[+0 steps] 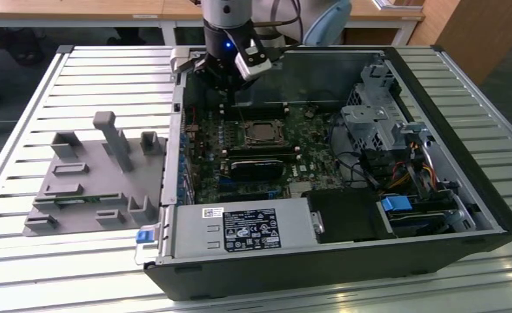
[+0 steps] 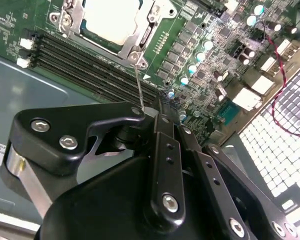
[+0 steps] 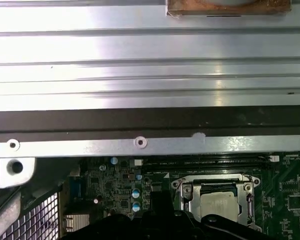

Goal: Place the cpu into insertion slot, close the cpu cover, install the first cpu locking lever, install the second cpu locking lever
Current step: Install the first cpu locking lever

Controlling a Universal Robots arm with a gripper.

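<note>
Your gripper (image 2: 146, 114) appears closed on the free end of a locking lever (image 2: 138, 85), the thin wire that rises from one corner of the socket. The fingers meet just where the wire ends. The hold is on a very small tip, so the wire can slip out and spring up. If you press it sideways and not along its hinge path, I think the wire may bend or miss its hook.

The cpu (image 2: 110, 17) sits in the insertion slot (image 1: 246, 133), around the middle of the motherboard (image 1: 312, 155), toward the board's edge under the arm. The cpu cover (image 2: 146, 36) lies flat around it, as far as I can see. If the cover is not fully down, the force of the lever can load the chip unevenly.

The memory slots (image 2: 85, 62) run just beside the socket, and the capacitors (image 2: 190, 70) are near. A finger that travels too low can strike them.
</note>
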